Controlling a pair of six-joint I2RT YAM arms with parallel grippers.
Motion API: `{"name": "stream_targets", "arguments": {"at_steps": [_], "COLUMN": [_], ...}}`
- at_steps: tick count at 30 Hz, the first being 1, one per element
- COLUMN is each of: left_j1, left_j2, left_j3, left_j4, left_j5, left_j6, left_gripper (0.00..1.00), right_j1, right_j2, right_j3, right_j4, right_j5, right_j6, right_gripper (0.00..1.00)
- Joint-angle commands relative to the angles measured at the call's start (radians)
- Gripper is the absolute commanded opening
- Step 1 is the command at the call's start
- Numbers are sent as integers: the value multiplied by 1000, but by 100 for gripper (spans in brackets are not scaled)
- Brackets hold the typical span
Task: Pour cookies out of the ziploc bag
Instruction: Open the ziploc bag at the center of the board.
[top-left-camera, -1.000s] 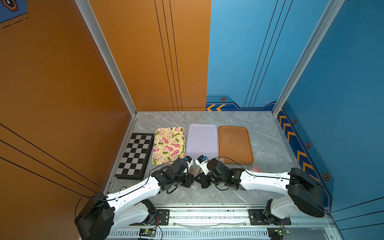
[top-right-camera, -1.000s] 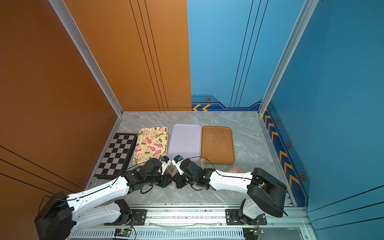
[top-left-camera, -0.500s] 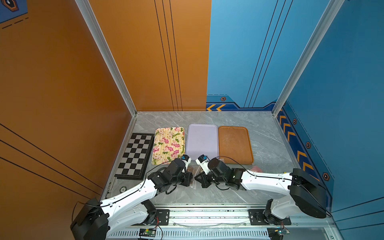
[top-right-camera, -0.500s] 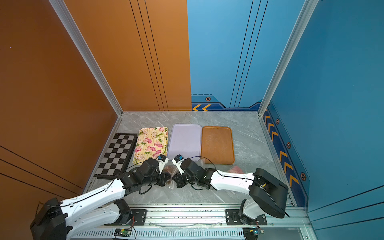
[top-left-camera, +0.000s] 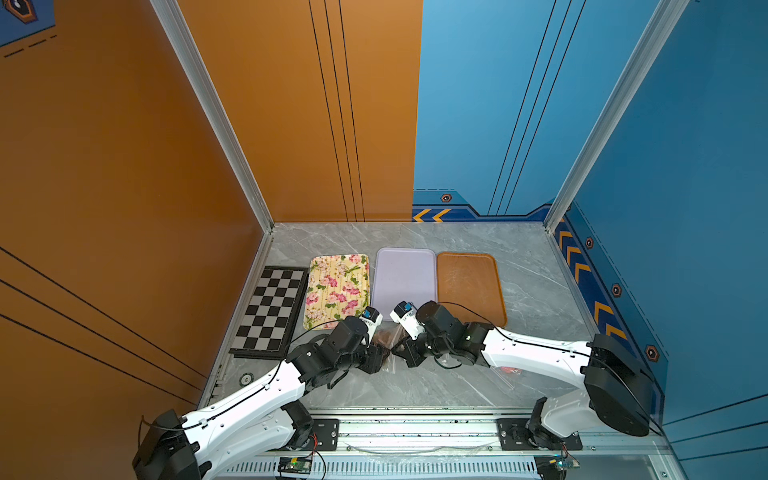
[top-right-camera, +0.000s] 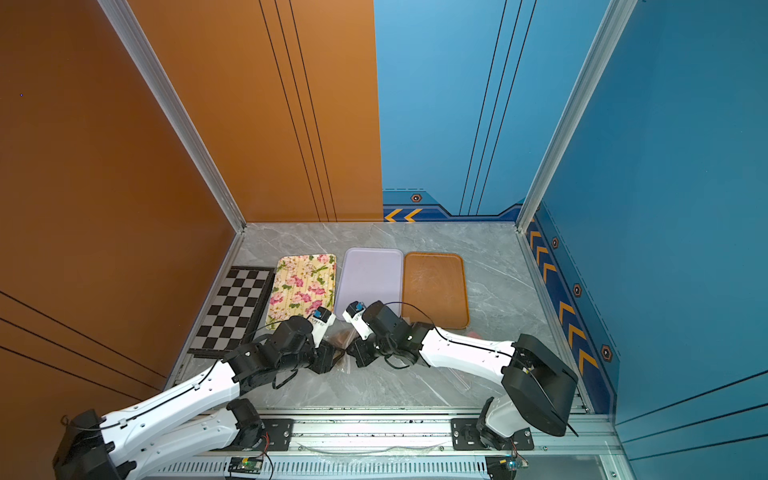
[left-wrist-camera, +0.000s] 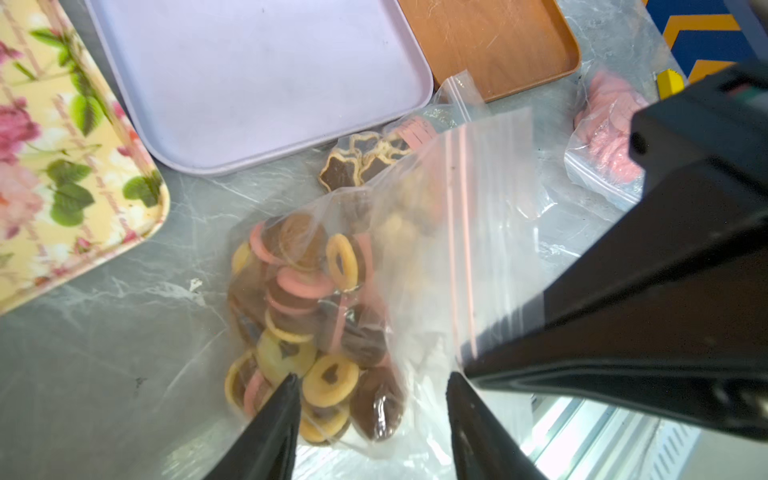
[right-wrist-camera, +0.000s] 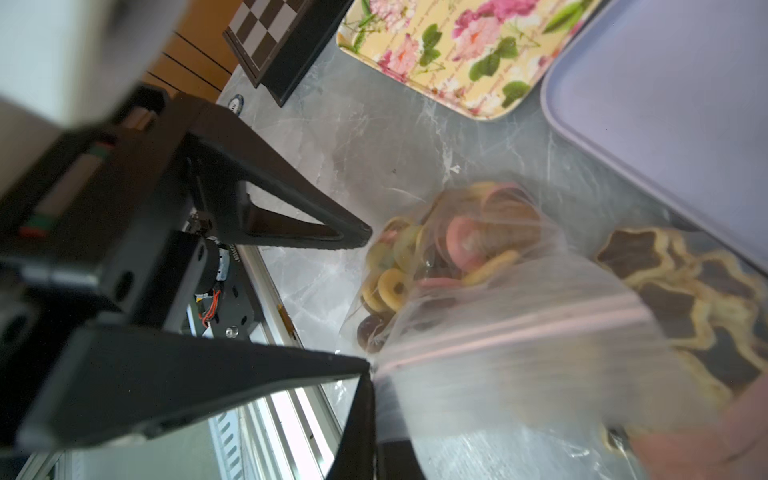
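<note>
left gripper (left-wrist-camera: 372, 380) spread, tips over the zip bag (left-wrist-camera: 478, 199); can't tell if they touch it. right gripper (left-wrist-camera: 463, 372) pressed together on that bag's mouth edge, which stands raised. cookies (left-wrist-camera: 311, 299) (brown, pink and yellow rounds) are inside, piled at the bag's bottom on the desk (top-left-camera: 415, 386), near centre, just short of the lilac tray (top-left-camera: 403, 274); too overlapped to count.

bags: 3. second bag (left-wrist-camera: 365, 158) has star cookies and sits between the first and the lilac tray. third bag (left-wrist-camera: 602, 137) has pink discs, off right by the brown tray (top-left-camera: 469, 282); the right arm (top-left-camera: 536, 353) covers most of it from above.

trays: 3 in a row, floral tray (top-left-camera: 338, 286) leftmost. 1 chessboard (top-left-camera: 270, 311) far left.
</note>
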Motion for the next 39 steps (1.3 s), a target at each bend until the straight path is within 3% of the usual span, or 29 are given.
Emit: {"name": "stream_targets", "arguments": {"at_steps": [1, 4, 7, 14, 28, 34, 39], "left_j1": [-24, -26, -23, -30, -109, -85, -13], "left_j2": [-45, -120, -183, -171, -134, -106, -64], "left_j3": [23, 10, -1, -35, -124, -133, -135], "left_j4": [-38, -77, -104, -75, 105, 195, 266], "left_j5": [-136, -248, -282, -147, -46, -35, 63], "left_j6": [29, -1, -7, 18, 94, 162, 215], "left_gripper": [57, 57, 58, 60, 64, 69, 69], "right_j1": [2, -2, -3, -22, -71, -65, -66], "right_j2": [12, 18, 16, 72, 79, 68, 48], "right_j3": [121, 188, 231, 217, 177, 178, 172], "right_j4": [-172, -251, -308, -334, -351, -352, -352], "right_j5": [-120, -143, -144, -144, -132, -143, -144], "right_j6": [-111, -132, -140, -152, -158, -164, -172], "right_gripper": [0, 0, 0, 0, 0, 0, 0]}}
